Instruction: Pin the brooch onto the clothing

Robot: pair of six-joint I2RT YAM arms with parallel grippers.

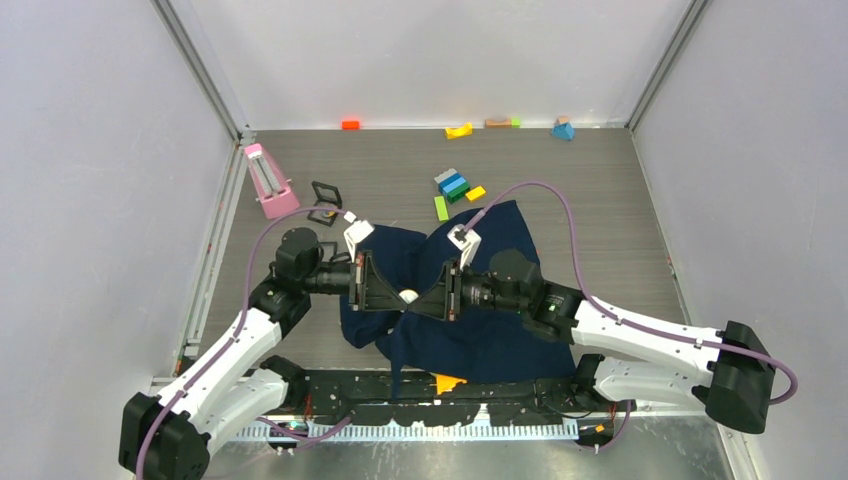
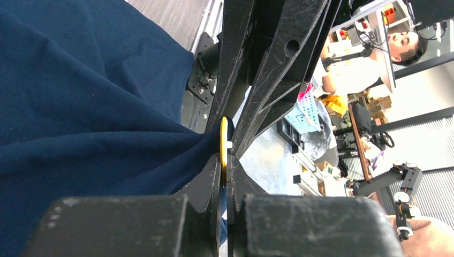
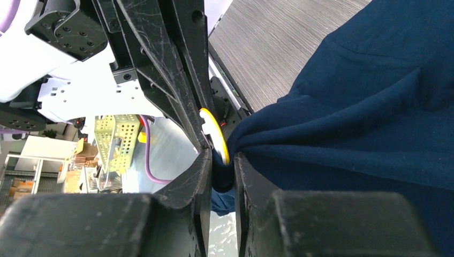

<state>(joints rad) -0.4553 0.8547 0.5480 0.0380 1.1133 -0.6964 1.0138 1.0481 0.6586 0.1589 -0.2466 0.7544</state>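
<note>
Left claw (image 2: 225, 172): fingers pressed together and clamped on the brooch (image 2: 223, 140), which stands edge-on in the slit between them. Only its yellow rim and a bit of white show in the wrist view.
Right claw (image 3: 222, 170): fingers narrowly apart and clamped on a bunched fold of the shirt (image 3: 375, 118). The fold sits tight against the brooch's rim.
Brooch position: held above the bench (image 1: 620, 200), between the 2 claw tips where they meet nose to nose over the middle of the shirt. From above, a small pale round spot marks it.
Shirt: dark navy and crumpled, lying across the near middle of the bench, with 1 ridge raised to the claws.
Step in hand: by my reading, the pinning itself, with 1 arm presenting the brooch and the other feeding cloth to it. Whether the pin has gone through the cloth cannot be told, because the fingers hide it.
Next move calls for: a short, steady push of brooch and fold toward each other along the pin's line, both grips firm. The clasp should close before either claw lets go. A skewed push would likely slide the cloth off.
Around: coloured blocks (image 1: 455, 185) beyond the shirt, a pink stand (image 1: 268, 182) at far left, and an orange-yellow wedge (image 1: 447, 383) at the near edge.
Writing and labels: none readable on the brooch, shirt or blocks, and no neck label shows.
</note>
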